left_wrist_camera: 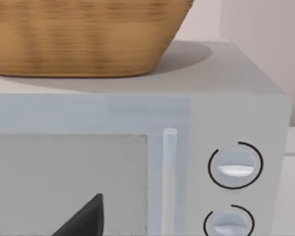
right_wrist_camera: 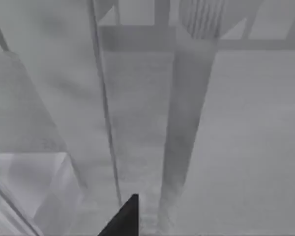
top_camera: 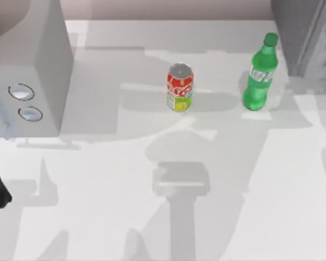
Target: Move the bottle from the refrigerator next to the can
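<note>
Fingers of both grippers: cannot tell their state. Green plastic soda bottle [top_camera: 260,76] stands upright on the white tabletop [top_camera: 152,206], right of the small red soda can [top_camera: 180,87], near the grey refrigerator [top_camera: 307,32].

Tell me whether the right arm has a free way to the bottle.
Probably yes: the bottle stands upright on open table, outside the refrigerator and apart from the can.

White table [top_camera: 152,217], soft shadows; knobbed grey box [top_camera: 38,65] far left, wicker basket [left_wrist_camera: 83,34] on top; pale wall [top_camera: 168,8] behind.
</note>
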